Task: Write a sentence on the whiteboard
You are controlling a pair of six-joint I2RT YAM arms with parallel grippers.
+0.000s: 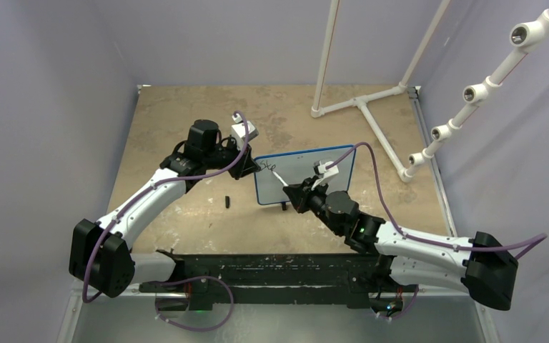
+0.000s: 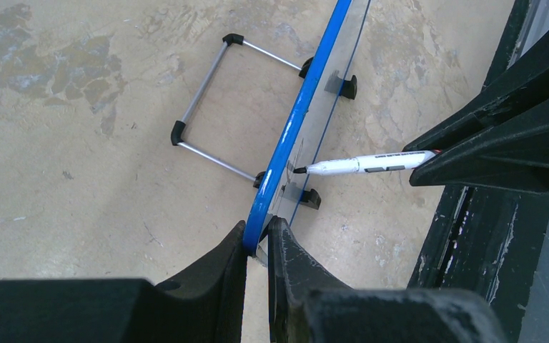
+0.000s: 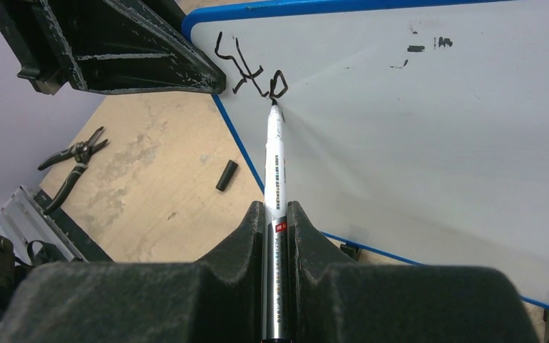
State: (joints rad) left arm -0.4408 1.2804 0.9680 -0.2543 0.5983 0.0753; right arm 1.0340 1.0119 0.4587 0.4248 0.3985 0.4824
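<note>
Right wrist: white, blue-rimmed whiteboard point(image 3: 436, 143) upright, a few black letters point(image 3: 246, 71) top-left; right jaws clamp marker point(image 3: 274, 164), left jaws pinch board edge

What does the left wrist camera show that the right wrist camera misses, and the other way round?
Only the left wrist view shows the wire stand behind the board, seen edge-on along the blue rim. Only the right wrist view shows the writing face with a few letters, a black scribble near one corner, plus a small black cap and pliers on the table. Both show the whiteboard, clamped by the left gripper, and the marker, held by the right gripper, with its tip at the board.
</note>
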